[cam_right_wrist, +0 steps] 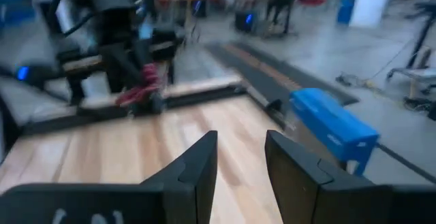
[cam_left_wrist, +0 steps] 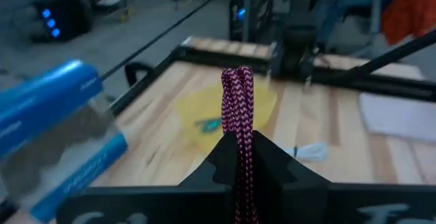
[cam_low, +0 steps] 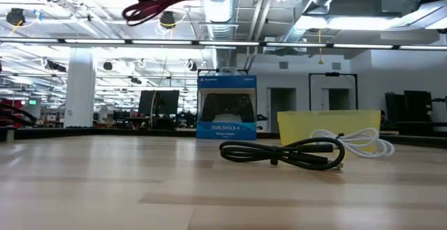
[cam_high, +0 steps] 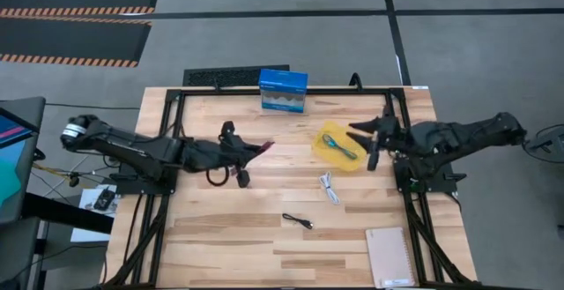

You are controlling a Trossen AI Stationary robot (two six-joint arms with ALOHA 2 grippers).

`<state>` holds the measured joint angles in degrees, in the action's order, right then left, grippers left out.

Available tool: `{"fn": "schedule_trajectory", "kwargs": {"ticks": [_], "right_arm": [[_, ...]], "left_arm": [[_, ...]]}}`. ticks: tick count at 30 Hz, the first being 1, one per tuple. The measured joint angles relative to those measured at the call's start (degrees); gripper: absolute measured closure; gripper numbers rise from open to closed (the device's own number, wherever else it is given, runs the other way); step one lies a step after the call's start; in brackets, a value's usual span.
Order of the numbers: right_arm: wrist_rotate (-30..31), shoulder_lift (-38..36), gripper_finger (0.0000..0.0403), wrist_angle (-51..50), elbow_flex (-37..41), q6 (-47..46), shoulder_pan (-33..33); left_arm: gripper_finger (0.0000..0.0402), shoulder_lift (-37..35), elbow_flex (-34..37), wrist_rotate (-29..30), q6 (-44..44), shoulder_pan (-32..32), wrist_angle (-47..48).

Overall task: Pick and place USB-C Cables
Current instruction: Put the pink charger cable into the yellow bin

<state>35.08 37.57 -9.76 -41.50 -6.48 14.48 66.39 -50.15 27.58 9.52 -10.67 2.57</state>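
My left gripper (cam_high: 256, 152) is raised over the table's left half, shut on the maroon USB-C cable (cam_left_wrist: 237, 98), which also shows high up in the low view (cam_low: 167, 3). A teal cable (cam_high: 337, 145) lies inside the yellow tray (cam_high: 323, 153). The white cable (cam_high: 329, 187) and the black cable (cam_high: 298, 221) lie flat on the wood. My right gripper (cam_high: 362, 142) stands open by the tray's right rim, nothing between its fingers (cam_right_wrist: 197, 163). My left gripper pinches the maroon cable bundle between its two fingers (cam_left_wrist: 221, 159), along the bundle's length. The bundle's folded end (cam_left_wrist: 237, 81) sticks out past the fingertips. The fingers run nearly level, pointing toward the table's right side. The cable is lifted clear, a slack loop (cam_low: 143, 10) hanging below.
A blue box (cam_high: 283, 90) stands upright at the far edge, left of the tray. A notebook (cam_high: 389, 256) lies at the near right corner. Bare wood stretches across the near left part of the table (cam_high: 211, 237).
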Motion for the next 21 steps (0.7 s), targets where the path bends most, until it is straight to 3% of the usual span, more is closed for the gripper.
{"fn": "schedule_trajectory", "kwargs": {"ticks": [5, 9, 14, 21], "right_arm": [[-7.2, -9.6, 0.0261, 17.4, 15.8, 0.5, -4.1], [-10.4, -13.4, 0.0268, 27.1, 22.8, 0.5, -6.9], [-15.1, -14.0, 0.0274, 30.9, 26.0, 0.5, -9.9], [-16.9, -13.0, 0.0275, 33.1, 26.8, -1.7, -13.3]], "left_arm": [[0.0398, 1.2, 0.0, -9.9, -4.7, 4.7, -7.4], [0.0398, 3.2, 0.0, -17.7, -7.4, 9.2, -14.8], [0.0398, 7.4, 0.0, -28.6, -8.9, 14.2, -26.9], [0.0398, 15.2, 0.0, -38.1, -8.7, 18.9, -41.8]]}}
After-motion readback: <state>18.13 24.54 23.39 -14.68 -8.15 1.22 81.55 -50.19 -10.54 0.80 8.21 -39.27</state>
